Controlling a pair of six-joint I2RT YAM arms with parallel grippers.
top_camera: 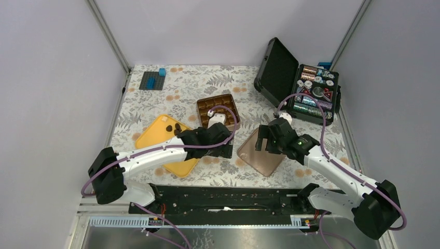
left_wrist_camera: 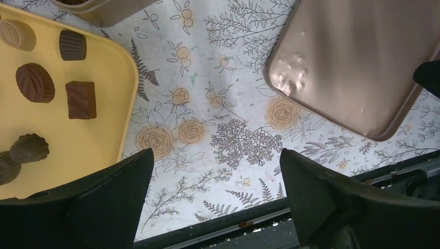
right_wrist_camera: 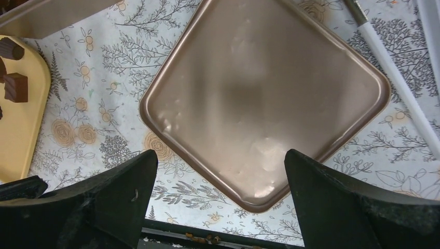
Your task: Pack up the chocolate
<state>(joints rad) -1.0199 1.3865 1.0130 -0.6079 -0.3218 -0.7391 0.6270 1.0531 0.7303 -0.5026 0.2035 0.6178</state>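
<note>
1. Floral-clothed table: yellow tray at left, bronze lid at right.
2. Left gripper and right gripper hover with fingers wide apart, holding nothing.
3. Chocolate lies loose on the tray. Judge it light, brittle and easily marked; pinch each piece gently across its sides.

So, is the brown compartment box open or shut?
Open: compartments of the box show from above; the bronze lid lies flat beside it.

Overhead camera looks down; both close wrist views share the bronze lid.
</note>
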